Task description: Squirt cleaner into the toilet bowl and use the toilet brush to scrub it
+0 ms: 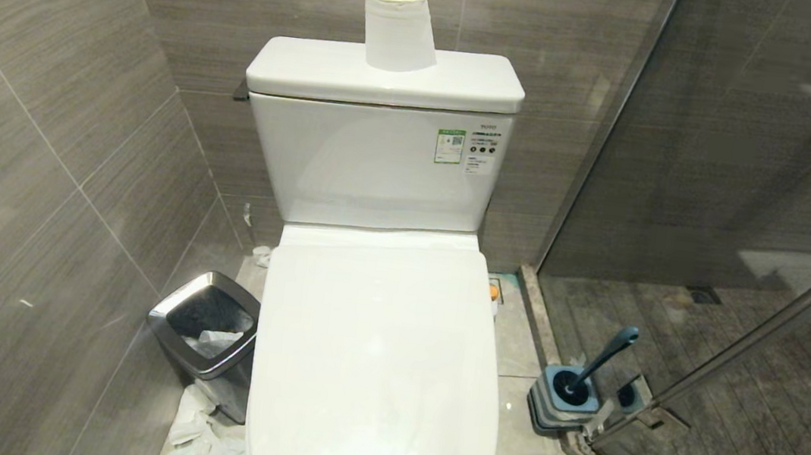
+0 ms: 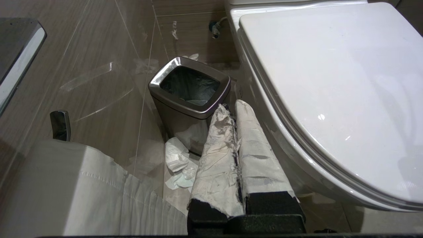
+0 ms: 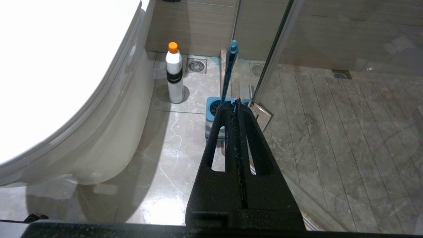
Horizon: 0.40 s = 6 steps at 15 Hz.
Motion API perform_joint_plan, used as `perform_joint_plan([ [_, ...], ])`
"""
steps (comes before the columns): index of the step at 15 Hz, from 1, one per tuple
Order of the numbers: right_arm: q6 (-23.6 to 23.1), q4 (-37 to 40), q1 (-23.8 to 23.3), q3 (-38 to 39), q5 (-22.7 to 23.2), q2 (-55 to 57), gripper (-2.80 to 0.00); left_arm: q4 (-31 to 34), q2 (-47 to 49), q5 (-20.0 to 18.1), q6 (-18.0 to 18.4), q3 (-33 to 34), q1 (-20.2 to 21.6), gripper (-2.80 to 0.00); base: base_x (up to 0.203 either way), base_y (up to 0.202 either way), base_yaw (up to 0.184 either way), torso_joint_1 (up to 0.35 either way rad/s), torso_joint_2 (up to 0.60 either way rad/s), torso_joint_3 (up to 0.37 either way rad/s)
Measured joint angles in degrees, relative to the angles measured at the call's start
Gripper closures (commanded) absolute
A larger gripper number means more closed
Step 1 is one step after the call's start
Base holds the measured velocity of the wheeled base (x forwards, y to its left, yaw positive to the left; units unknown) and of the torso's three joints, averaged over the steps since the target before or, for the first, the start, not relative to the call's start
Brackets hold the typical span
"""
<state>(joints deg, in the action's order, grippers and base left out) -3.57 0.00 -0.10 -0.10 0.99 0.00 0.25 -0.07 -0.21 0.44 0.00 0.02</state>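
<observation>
The white toilet bowl (image 1: 375, 361) stands in front of me with its lid down, so the inside is hidden. The toilet brush (image 1: 600, 360) leans in its square blue-and-grey holder (image 1: 563, 400) on the floor to the toilet's right, by the glass door. In the right wrist view the cleaner (image 3: 174, 73), a white bottle with an orange cap, stands upright beside the bowl's base, left of the brush (image 3: 229, 71). My right gripper (image 3: 235, 105) is shut and empty, short of the holder. My left gripper (image 2: 230, 107), its fingers wrapped in white tape, is shut and empty between bin and bowl. Neither arm shows in the head view.
A steel-rimmed black bin (image 1: 206, 334) stands left of the toilet with crumpled tissue (image 1: 202, 437) on the floor around it. A paper roll (image 1: 399, 28) sits on the cistern lid. The glass shower door and its metal frame (image 1: 767, 337) close off the right side.
</observation>
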Motion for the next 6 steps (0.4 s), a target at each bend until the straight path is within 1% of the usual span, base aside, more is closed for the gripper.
perform_joint_plan([
  [6, 0.32, 0.21, 0.0, -0.23, -0.57, 0.0, 0.0, 0.0, 0.0, 0.02, 0.0, 0.0, 0.05, 0.0, 0.0, 0.0, 0.0, 0.0, 0.0, 0.0],
])
